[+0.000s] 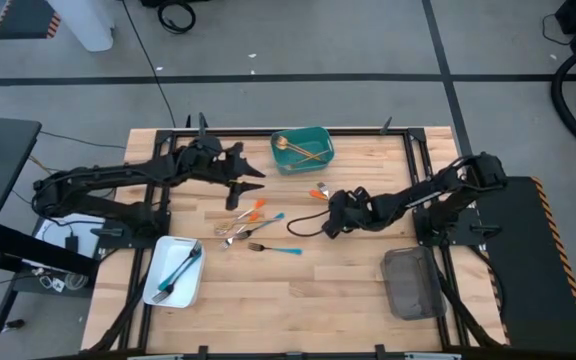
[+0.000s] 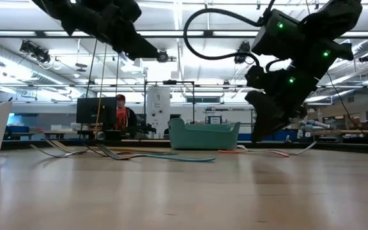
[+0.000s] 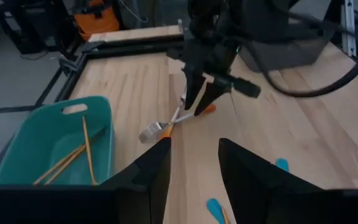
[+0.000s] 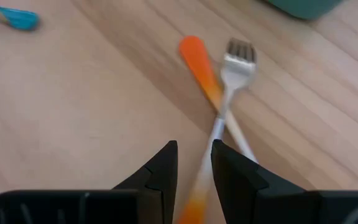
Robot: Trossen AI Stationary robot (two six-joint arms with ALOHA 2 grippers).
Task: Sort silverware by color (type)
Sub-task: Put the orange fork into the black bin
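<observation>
right pincer (image 4: 194, 163) is held low over two crossed orange-handled pieces (image 4: 219, 99) just beside the teal tray (image 1: 303, 148), fingers parted narrowly with one handle between them, not yet pinched; judged a pick lined up along the handle. gold pieces (image 1: 298, 148) are kept in the teal tray, blue-handled pieces (image 1: 180, 268) in the white tray (image 1: 173, 270). unsorted silverware (image 1: 253, 225) is left on the surface, away from the teal tray. left pincer (image 3: 191, 165) is spread, hovering near the teal tray. open wood remains around the pair.
</observation>
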